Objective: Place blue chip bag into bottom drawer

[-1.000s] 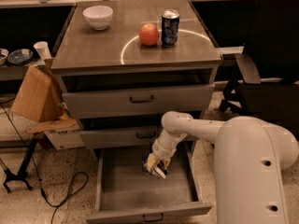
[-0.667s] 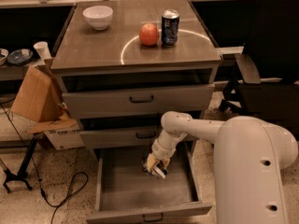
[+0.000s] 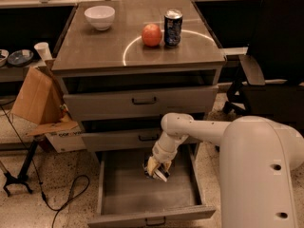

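The bottom drawer [image 3: 124,194] of the grey cabinet is pulled wide open, and its front panel is near the lower edge of the view. My white arm reaches down into it from the right. My gripper [image 3: 156,167] hangs just above the drawer floor near the back middle. It is opening around the blue chip bag [image 3: 160,174], a small dark crumpled bag with pale edges that sticks out below the fingers. The bag looks just above or touching the drawer floor; I cannot tell which.
On the cabinet top stand a white bowl [image 3: 99,16], a red apple [image 3: 151,34] and a blue soda can [image 3: 173,27]. The two upper drawers [image 3: 142,101] are slightly ajar. A black chair [image 3: 270,75] is at the right. A brown cardboard box [image 3: 38,99] and a floor cable [image 3: 61,201] are at the left.
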`<state>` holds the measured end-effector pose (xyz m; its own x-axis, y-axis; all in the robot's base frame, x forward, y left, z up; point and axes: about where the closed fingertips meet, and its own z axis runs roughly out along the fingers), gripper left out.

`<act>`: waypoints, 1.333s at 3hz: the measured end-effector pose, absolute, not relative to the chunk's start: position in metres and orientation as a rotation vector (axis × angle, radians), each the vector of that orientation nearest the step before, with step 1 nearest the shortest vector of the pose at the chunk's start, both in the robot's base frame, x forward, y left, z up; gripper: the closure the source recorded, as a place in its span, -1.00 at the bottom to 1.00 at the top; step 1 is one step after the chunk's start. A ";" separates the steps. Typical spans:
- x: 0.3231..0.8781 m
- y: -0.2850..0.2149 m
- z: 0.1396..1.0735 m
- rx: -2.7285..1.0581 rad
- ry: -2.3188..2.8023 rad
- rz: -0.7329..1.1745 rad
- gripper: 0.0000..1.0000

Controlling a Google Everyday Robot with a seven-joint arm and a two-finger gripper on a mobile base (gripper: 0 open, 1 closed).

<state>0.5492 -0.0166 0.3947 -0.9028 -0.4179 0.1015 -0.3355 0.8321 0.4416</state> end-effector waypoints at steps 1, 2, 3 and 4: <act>0.538 -0.001 0.422 0.681 -2.838 -0.610 -0.31; 0.534 0.016 0.443 0.739 -2.849 -0.572 -0.78; 0.574 0.043 0.443 0.682 -2.846 -0.531 -1.00; 0.574 0.043 0.443 0.682 -2.846 -0.531 -1.00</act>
